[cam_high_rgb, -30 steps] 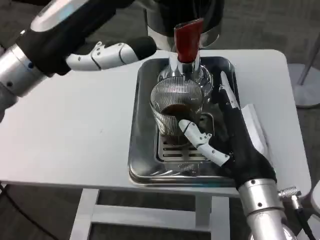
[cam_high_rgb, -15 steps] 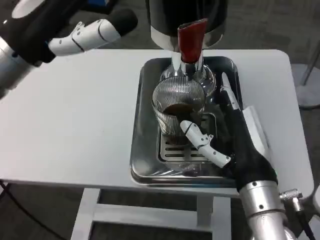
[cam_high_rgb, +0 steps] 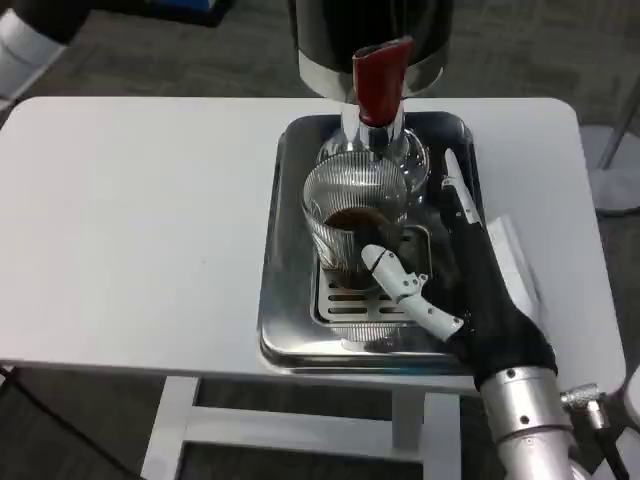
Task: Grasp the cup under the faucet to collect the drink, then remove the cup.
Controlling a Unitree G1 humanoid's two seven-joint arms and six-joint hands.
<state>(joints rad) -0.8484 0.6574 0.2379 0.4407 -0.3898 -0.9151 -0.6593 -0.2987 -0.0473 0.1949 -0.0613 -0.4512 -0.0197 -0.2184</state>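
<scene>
A ribbed clear glass cup (cam_high_rgb: 352, 215) with dark drink in its lower part stands on the steel drip tray (cam_high_rgb: 290, 300), right under the faucet with its red lever (cam_high_rgb: 377, 80). My right hand (cam_high_rgb: 455, 270) stands open around the cup's right side; its thumb lies across the cup's near side and the other fingers stretch out to the right of it. Of my left arm (cam_high_rgb: 25, 40) just the silver forearm shows, in the top left corner.
The dark dispenser body (cam_high_rgb: 365, 30) rises behind the tray at the table's far edge. A slotted grate (cam_high_rgb: 350, 305) sits under the cup. A white folded cloth (cam_high_rgb: 515, 260) lies right of the tray. White tabletop (cam_high_rgb: 140, 230) spreads to the left.
My left arm has pulled back up and to the left, away from the faucet lever, and its hand has left the picture. The cup and my right hand have stayed where they were.
</scene>
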